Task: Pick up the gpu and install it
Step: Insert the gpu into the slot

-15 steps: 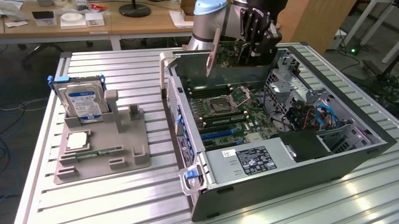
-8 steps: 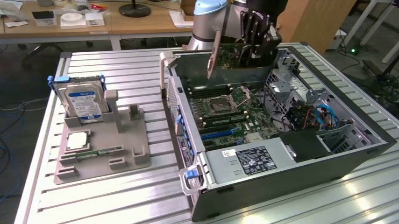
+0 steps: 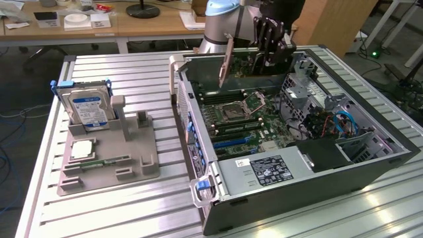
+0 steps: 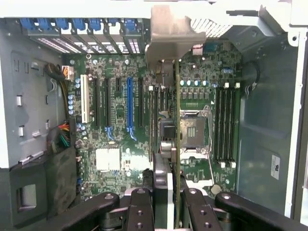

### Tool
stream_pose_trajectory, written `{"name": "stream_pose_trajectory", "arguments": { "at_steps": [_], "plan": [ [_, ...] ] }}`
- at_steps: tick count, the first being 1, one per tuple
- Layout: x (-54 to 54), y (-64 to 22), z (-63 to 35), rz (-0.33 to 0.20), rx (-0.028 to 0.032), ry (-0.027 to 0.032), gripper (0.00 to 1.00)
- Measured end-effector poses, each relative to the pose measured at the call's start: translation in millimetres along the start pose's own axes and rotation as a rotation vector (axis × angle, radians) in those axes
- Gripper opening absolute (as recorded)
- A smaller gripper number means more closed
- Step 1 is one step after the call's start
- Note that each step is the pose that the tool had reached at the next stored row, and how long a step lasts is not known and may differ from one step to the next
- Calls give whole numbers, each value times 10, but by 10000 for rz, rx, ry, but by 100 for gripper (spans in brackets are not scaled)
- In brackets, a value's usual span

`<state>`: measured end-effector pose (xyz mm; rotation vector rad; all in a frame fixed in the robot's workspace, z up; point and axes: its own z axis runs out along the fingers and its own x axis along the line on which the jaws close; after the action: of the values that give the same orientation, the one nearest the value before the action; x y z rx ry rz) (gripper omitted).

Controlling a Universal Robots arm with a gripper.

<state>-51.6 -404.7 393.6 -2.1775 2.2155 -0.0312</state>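
In the exterior view, the gripper (image 3: 271, 58) hangs over the far end of the open computer case (image 3: 370, 163). It is closed partway on the gpu (image 3: 227, 59). We see the card held on edge, its silvery metal end toward the exterior view's left, raised above the motherboard (image 3: 248, 124) and not seated in any slot. The case lies on its side on the slatted metal tabletop (image 3: 132, 213). Well apart, toward the exterior view's left, a grey holder (image 3: 132, 171) carries a hard drive (image 3: 89, 110) with a blue label standing upright. A square processor chip (image 3: 82, 149) and a narrow memory stick (image 3: 102, 162) lie flat on the same holder.

In the wrist view, we look down past the black fingers (image 4: 139, 209), which stand on either side of the gpu (image 4: 176, 113) and pinch it. The card runs edge-on away from them toward the case's rear wall. Beneath it lies the motherboard, with the blue expansion slot (image 4: 129, 103) to one side and the processor socket (image 4: 192, 127) just beside the card's line on the other.
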Motion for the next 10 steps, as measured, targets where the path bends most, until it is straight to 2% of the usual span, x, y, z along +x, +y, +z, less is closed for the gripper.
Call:
{"name": "stream_pose_trajectory", "arguments": {
  "at_steps": [3, 10],
  "plan": [
    [13, 0, 6, 9, 0, 22, 28],
    [25, 3, 84, 10, 4, 16, 28]
  ]
}}
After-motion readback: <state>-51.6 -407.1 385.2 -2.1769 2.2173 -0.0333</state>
